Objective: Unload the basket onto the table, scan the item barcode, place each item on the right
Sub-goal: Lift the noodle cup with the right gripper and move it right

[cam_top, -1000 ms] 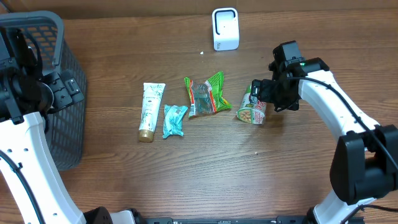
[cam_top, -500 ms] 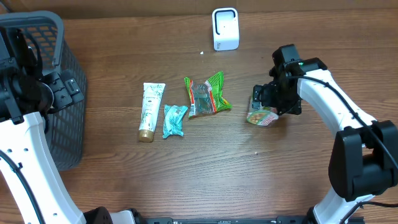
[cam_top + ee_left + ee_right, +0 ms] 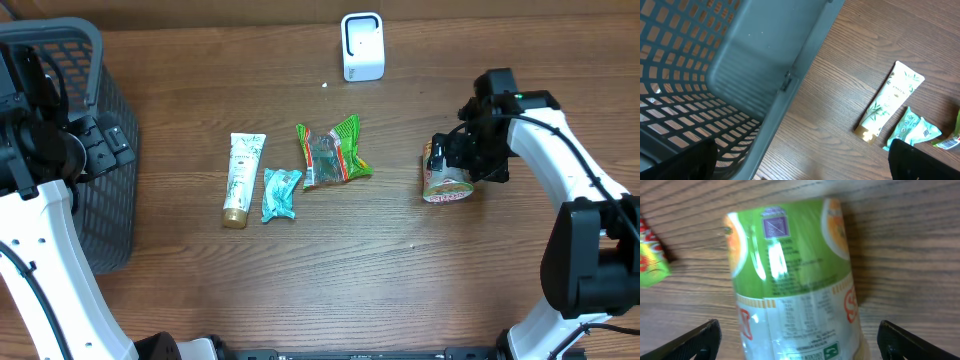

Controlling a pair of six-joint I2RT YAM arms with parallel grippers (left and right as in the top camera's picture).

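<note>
The basket point(image 3: 100, 150) stood far left; tube point(image 3: 242, 178), sachet point(image 3: 280, 193), snack bag point(image 3: 333, 152) and noodle cup point(image 3: 443, 180) ran left to right across the table point(image 3: 300, 290), the scanner point(image 3: 362, 45) behind them.

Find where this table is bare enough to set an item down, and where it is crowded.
Free: the front strip below tube, teal packet, snack bag and cup; the gap between basket and tube; the back between basket and scanner. Crowded: tube to snack bag, and round the right gripper over the cup.
</note>
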